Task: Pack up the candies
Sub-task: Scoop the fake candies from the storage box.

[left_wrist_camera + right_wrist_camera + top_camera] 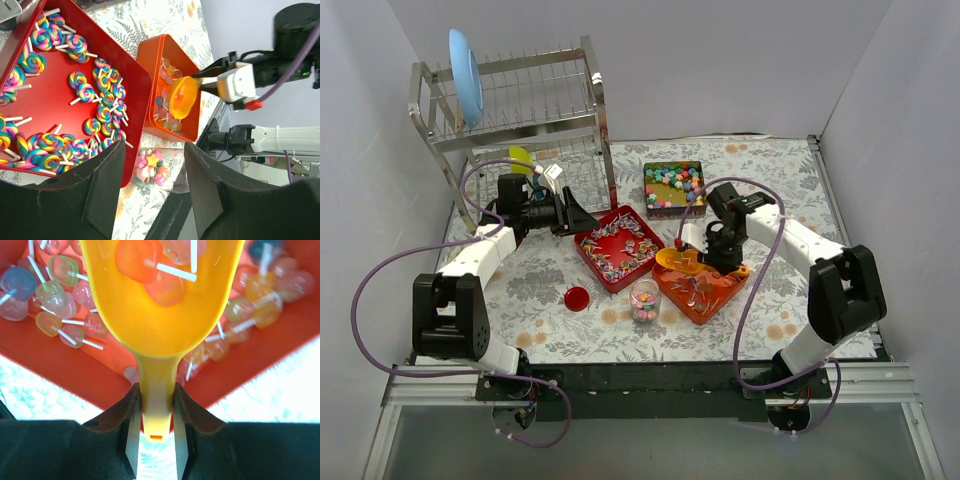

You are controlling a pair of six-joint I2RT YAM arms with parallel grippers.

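Observation:
My right gripper (708, 247) (156, 410) is shut on the handle of the yellow scoop (676, 259) (160, 315). The scoop holds a few see-through reddish lollipops (137, 257) over the orange tray (718, 297) (60, 370) of such candies. The red tray (588, 252) (50, 90) holds striped lollipop candies. A square tin (673, 187) holds pastel candies. A clear jar (644, 300) (150, 167) with pastel candies stands between the trays. My left gripper (582, 215) (152, 185) is open and empty at the red tray's far left. The left wrist view also shows the scoop (181, 97).
A round red lid (577, 297) lies on the cloth left of the jar. A metal dish rack (520, 110) with a blue plate (466, 75) stands at the back left. White walls close in the table on three sides.

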